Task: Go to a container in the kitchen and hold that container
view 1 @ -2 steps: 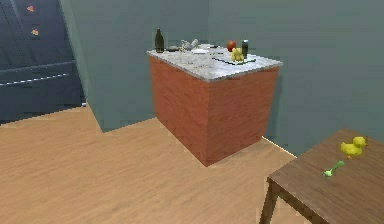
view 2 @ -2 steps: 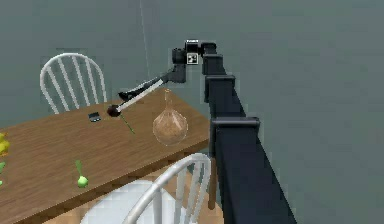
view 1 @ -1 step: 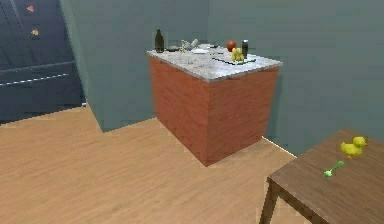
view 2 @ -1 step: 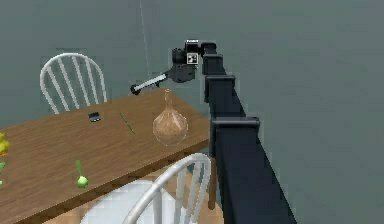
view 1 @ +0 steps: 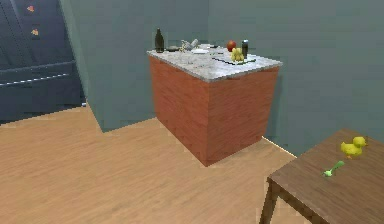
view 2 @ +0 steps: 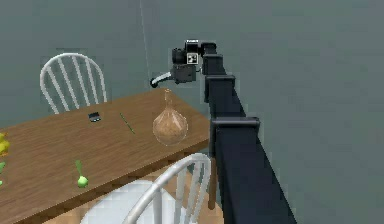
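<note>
My claw (view 2: 160, 80) hung out at the end of my dark arm (view 2: 235, 140), above the far edge of the wooden table (view 2: 50, 150). Just under my fingers (view 2: 156, 82) was a brown round-bellied vessel (view 2: 170, 124), its narrow neck pointing up at them. The tabletop lay behind it, so I could not tell whether I was grasping it, or anything at all.

On the table were a small dark thing (view 2: 94, 117), a thin dark stick (view 2: 125, 122), a little green-and-white thing (view 2: 81, 180) and a bit of yellow (view 2: 3, 143) at the arm side view's left edge. A white spindle-back chair (view 2: 72, 80) stood on the far side of the table. A second white chair (view 2: 165, 192) stood on the near side, just beside my arm. Behind all of this was a plain grey-green wall (view 2: 300, 60).

In the forward view, wooden floor (view 1: 120, 170) ran up to a counter (view 1: 215, 110) with brick-red sides and a pale marbled top. On it stood a dark bottle (view 1: 159, 41), a pale dish (view 1: 200, 50), a red round thing (view 1: 231, 46), a small dark bottle (view 1: 245, 48) and some yellow pieces (view 1: 238, 56). A grey-green wall corner (view 1: 110, 60) stood between the counter and a dark blue cabinet (view 1: 35, 60) on the forward view's left. The table corner (view 1: 320, 190) came in at the lower right, with a yellow thing (view 1: 352, 147) and a small green thing (view 1: 333, 169) on it.
</note>
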{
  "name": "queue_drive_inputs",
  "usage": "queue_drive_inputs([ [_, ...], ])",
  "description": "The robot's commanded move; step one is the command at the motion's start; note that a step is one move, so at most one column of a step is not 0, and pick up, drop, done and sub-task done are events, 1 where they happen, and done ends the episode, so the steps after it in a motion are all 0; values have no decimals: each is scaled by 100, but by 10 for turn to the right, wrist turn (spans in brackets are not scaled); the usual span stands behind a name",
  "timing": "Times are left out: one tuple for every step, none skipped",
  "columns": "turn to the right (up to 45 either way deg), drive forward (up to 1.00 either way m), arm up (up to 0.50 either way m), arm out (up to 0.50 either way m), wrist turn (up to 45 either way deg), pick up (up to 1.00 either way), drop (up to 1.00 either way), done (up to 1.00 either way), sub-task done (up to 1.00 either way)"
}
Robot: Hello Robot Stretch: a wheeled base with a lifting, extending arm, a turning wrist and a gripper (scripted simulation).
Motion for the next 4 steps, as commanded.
queue_drive_inputs([
  [0,0,-28,0,0,0,0,0,0],
  [0,0,0,0,0,100,0,0,0],
  [0,0,-28,0,0,0,0,0,0],
  [0,0,0,0,-450,0,0,0,0],
])
